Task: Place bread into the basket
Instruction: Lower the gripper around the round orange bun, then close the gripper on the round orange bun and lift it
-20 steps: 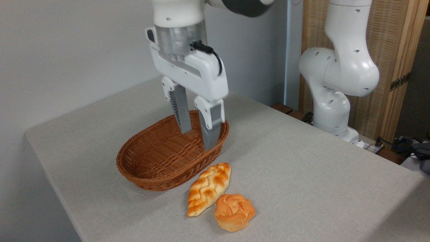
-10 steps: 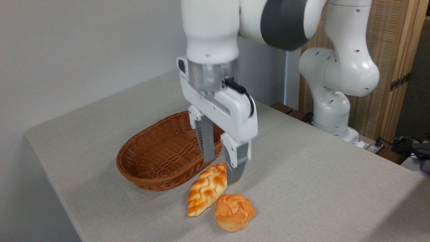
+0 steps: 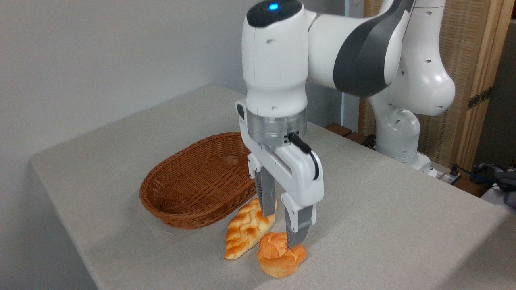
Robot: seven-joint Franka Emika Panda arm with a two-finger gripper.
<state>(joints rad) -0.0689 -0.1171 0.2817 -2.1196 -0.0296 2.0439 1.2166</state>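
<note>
Having swung away from the reddish-brown oval wicker basket [image 3: 193, 181], the open hand [image 3: 281, 227] is descending around the small orange-golden muffin-shaped bun [image 3: 280, 255], starting the pick.

i see the basket [image 3: 193, 181] at the table's [image 3: 383, 209] left, the braided loaf [image 3: 246, 231] just before its right rim, the bread [image 3: 278, 257] touching the loaf's right, nearer me.

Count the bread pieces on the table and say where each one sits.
2. The round bun sits nearest the camera, under the open gripper. The braided loaf lies just left of it, beside the basket. The basket looks empty, though the arm hides its right end.
</note>
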